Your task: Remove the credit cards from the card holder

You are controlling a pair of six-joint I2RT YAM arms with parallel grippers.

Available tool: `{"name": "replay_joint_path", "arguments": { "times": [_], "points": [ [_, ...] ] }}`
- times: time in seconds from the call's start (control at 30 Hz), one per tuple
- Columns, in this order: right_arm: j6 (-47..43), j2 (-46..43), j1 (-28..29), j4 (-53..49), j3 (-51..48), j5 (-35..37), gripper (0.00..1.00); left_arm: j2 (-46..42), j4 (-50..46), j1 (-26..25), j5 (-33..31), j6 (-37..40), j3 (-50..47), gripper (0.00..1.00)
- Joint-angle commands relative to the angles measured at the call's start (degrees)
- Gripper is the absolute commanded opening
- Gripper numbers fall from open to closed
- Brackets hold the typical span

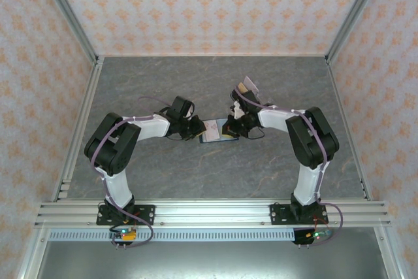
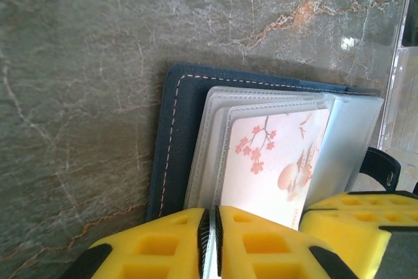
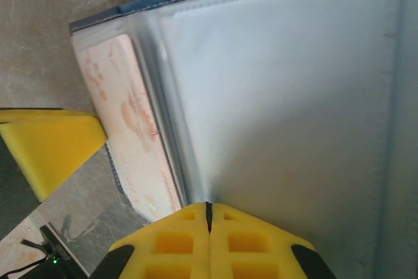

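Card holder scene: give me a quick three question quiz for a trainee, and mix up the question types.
1. True or false: the card holder lies folded shut on the table.
2. The card in the clear sleeve is printed with: A) blossoms, B) a car, C) stripes.
3. In the right wrist view, are the fingers of the right pincer together or apart?
Key: 1 false, it lies open; 2 A; 3 together.

Grey marbled tabletop (image 1: 196, 83), floral-patterned walls (image 1: 209, 4), aluminium rail (image 1: 215, 210) along near edge
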Motion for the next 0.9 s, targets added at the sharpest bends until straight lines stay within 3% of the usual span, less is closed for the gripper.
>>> {"name": "replay_joint_path", "arguments": {
  "times": [0.0, 0.17, 0.4, 0.87],
  "points": [
    [-2.1, -2.1, -0.4, -1.8, -0.7, 2.0, 0.00, 0.9, -5.6, 0.4, -3.4, 0.6, -2.0, 0.14],
    [-1.8, -2.6, -0.4, -0.9, -0.7, -0.7, 0.00, 0.6, -5.8, 0.4, -3.2, 0.9, -1.8, 0.11],
    [-0.1, -1.8, 0.3, 0.7, -0.9, -5.7, 0.20, 1.1, -5.5, 0.4, -3.0, 0.8, -1.7, 0.10],
    [0.7, 1.4, 1.1, 0.6, 0.3, -5.7, 0.19, 1.2, -5.2, 0.4, -2.8, 0.6, -2.1, 0.09]
  ]
}}
